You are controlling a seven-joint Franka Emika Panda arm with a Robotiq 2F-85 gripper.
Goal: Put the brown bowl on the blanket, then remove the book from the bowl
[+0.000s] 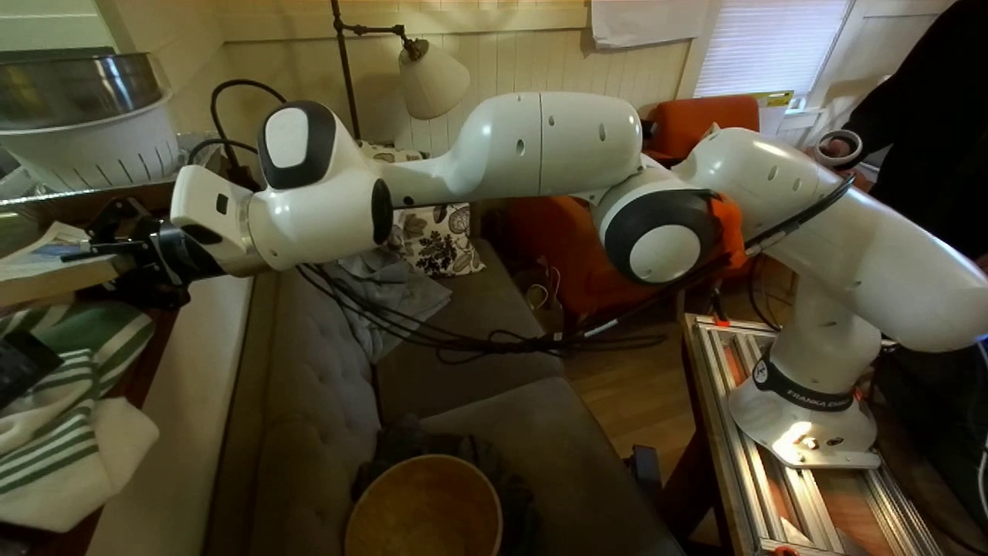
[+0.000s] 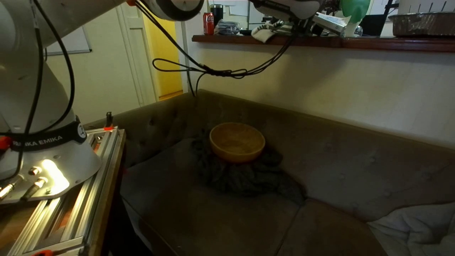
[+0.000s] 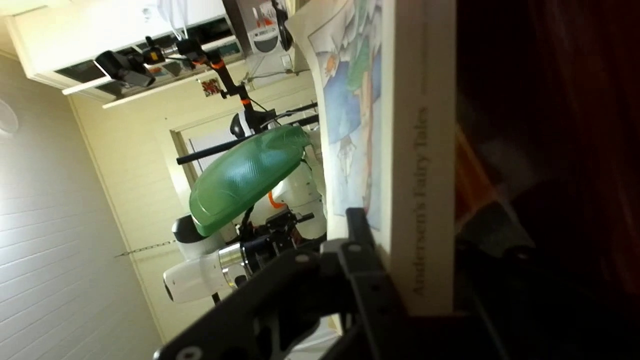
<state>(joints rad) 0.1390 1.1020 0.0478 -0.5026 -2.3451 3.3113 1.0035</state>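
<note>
Above the wooden ledge (image 2: 369,43), at the end of a white robot arm (image 1: 509,150), my pincer (image 3: 427,227) straddles the task's thing: a book (image 3: 424,150) whose spine reads Andersen's Fairy Tales. One of my black fingers (image 3: 358,232) lies over the pictured cover; its mate is lost in shadow on the other side, so I cannot tell whether they are clamped on the book or stand slightly apart from it. The spine, the book's long axis, starts close by my palm and runs outward past my fingertips, roughly in line with them — that is the relation the coming move turns on. As I judge it, the book should lie flat on the ledge before my fingers spread and back out along that same line; in an exterior view the book (image 2: 328,23) looks tilted, and I cannot make out whether it touches the ledge. A striped cloth (image 1: 62,440) lies on the ledge, beside or under the book, I cannot tell which, and might prop it askew. Well below the ledge, on the sofa (image 2: 355,170), the brown bowl (image 2: 236,142) sits mouth up on a dark blanket (image 2: 249,181) — only bare wood inside, so to my mind both halves of the task are nearly done.
</note>
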